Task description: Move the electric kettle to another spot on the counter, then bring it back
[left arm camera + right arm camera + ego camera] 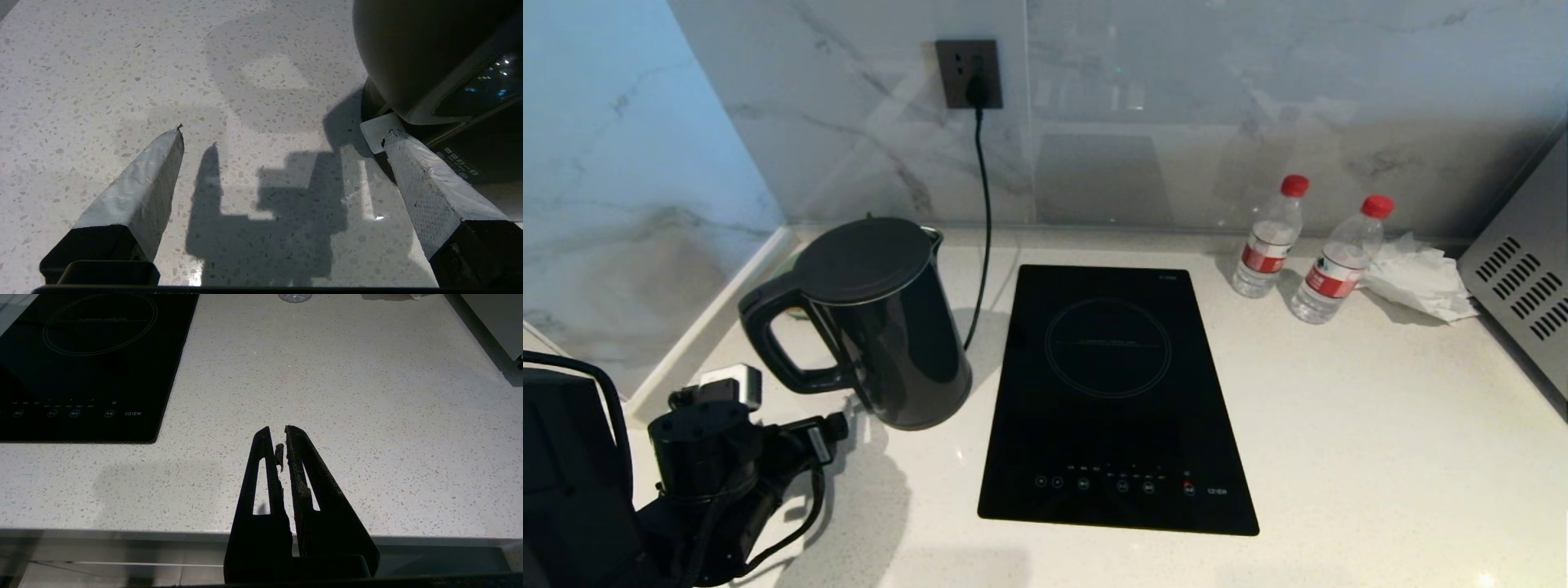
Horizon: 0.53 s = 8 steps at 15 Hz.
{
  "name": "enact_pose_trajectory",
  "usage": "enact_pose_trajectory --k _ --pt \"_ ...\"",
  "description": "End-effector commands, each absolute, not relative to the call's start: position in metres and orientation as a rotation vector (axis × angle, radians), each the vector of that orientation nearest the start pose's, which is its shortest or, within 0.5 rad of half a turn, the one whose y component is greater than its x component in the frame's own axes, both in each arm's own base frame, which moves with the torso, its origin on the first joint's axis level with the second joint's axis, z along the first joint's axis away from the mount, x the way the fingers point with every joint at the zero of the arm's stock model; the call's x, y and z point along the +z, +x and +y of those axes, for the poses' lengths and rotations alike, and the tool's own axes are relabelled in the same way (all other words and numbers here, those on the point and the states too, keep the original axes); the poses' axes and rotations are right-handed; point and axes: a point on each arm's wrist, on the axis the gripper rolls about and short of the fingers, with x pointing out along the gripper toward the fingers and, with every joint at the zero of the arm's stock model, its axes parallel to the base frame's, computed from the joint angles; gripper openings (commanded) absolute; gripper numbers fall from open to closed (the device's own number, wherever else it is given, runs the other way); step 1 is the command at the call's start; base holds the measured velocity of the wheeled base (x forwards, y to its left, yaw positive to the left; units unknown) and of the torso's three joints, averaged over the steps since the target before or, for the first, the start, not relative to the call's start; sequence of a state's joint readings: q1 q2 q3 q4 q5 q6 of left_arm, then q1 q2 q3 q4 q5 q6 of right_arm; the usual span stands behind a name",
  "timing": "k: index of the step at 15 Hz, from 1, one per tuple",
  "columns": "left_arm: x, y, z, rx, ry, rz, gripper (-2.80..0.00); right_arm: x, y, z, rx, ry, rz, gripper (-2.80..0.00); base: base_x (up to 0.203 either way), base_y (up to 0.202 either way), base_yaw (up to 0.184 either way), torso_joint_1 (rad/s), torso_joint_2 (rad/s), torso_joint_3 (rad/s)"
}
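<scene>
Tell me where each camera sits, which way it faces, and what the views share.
Head: high, looking forward and down on the counter, electric kettle and cooktop; left arm at lower left.
Left wrist: behind the open left end effector, facing the counter beside the kettle's base.
Right wrist: behind the shut right end effector, at the counter's front edge, facing the wall.
Shared: kettle in head and left wrist; cooktop in head and right wrist.

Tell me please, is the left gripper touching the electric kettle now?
Apart. In the head view the left gripper sits below the loop handle of the electric kettle, with pale counter visible between them.
</scene>
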<state>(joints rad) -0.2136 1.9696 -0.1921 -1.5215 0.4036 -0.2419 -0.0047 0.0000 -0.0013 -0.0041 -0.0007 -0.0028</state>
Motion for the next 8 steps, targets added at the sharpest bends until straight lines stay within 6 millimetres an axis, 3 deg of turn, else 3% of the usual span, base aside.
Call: enact_pose_trajectory --k 1,8 --pt "0.0643 0.2477 -0.0469 0.212 -0.167 0.216 0.00 0.0764 -0.0229 0.0001 -0.005 -0.003 -0.006 -2.80 0.000 0.000 0.000 0.000 0.00 0.000" --pt "0.0590 0.2532 -0.0481 0.245 -0.161 0.222 0.00 0.0764 -0.0229 0.0001 -0.005 -0.003 -0.006 -2.80 0.000 0.000 0.000 0.000 0.00 0.000"
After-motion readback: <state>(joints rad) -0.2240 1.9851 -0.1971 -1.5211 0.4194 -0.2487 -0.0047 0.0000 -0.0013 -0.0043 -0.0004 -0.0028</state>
